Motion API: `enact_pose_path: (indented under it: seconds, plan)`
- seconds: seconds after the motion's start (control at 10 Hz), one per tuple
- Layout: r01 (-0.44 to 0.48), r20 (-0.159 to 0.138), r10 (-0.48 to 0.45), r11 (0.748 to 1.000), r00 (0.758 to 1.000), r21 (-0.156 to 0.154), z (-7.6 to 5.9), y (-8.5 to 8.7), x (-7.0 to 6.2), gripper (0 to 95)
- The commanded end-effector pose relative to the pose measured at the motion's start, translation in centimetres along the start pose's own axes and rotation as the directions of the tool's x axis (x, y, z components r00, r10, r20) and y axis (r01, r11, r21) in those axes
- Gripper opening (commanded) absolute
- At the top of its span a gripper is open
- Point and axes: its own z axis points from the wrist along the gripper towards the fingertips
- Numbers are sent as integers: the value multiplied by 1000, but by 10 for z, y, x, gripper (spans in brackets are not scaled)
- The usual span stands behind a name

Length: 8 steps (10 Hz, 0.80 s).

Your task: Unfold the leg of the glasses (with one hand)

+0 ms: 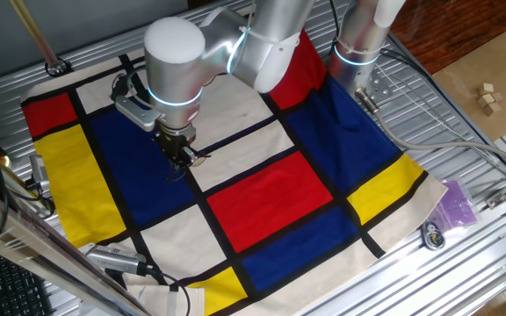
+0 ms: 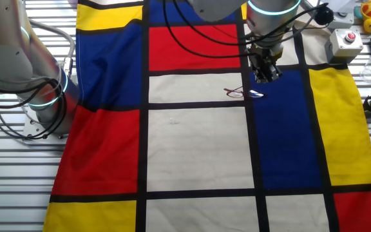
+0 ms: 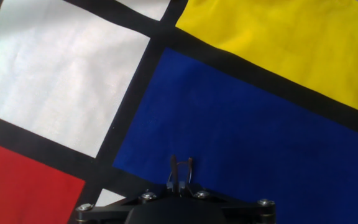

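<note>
Slippage is the risk: tool (image 2: 266,75), fingers nearly together and empty, hangs just beside the glasses (image 2: 242,93), which could skid across the cloth (image 2: 198,142).

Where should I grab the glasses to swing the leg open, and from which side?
Likely the thin leg itself, from straight above: the glasses lie flat on the cloth across a black line, just beside the gripper. The frames are too small here to tell which leg is folded.
</note>
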Motion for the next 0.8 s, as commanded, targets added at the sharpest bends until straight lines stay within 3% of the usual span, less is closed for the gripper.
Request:
enact_pose_path:
  seconds: [0.1,0.8]
  plan:
    - [-4,-5,4,1000,1000,1,1,-1,0,0]
    - [-20,-58,19,1000,998,-17,-4,2,2,0]
